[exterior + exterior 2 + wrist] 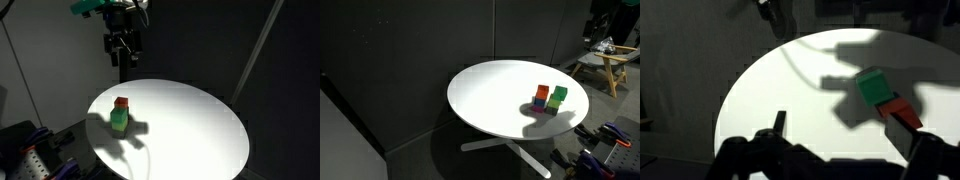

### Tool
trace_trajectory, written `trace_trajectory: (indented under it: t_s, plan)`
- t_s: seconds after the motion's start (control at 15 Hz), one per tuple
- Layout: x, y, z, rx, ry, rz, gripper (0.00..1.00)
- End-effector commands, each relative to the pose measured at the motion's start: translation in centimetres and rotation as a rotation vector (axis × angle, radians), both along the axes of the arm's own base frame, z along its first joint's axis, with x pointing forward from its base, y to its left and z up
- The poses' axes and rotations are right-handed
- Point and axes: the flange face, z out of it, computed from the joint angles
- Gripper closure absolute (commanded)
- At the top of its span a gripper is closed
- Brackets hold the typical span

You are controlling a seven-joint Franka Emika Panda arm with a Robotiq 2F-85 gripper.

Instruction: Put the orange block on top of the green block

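Note:
The orange block (121,103) and the green block (119,122) top two separate stacks of blocks on the round white table (190,130). In an exterior view, the orange block (541,92) and the green block (558,95) show side by side at about the same height. The wrist view has the green block (875,85) with the orange block (903,111) beside it at the right. My gripper (122,48) hangs high above the table's far edge, well apart from both blocks. It is open and empty, and its dark fingers (778,125) frame the bottom of the wrist view.
Dark curtains surround the table. A wooden armchair (605,65) stands beyond the table. Equipment with cables (35,155) sits low beside the table's rim. The blocks and the arm cast shadows on the tabletop (790,90).

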Motion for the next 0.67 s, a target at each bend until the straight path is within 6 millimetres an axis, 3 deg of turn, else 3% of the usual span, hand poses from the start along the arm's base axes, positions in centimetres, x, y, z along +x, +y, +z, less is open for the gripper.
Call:
trace_trajectory:
  t_s: [0.0,0.6]
  plan:
    - [0.7,1.1,1.2,0.045,-0.085,0.031,0.0]
    - [1.6,4.2,1.1,0.207,-0.152,0.174,0.0]
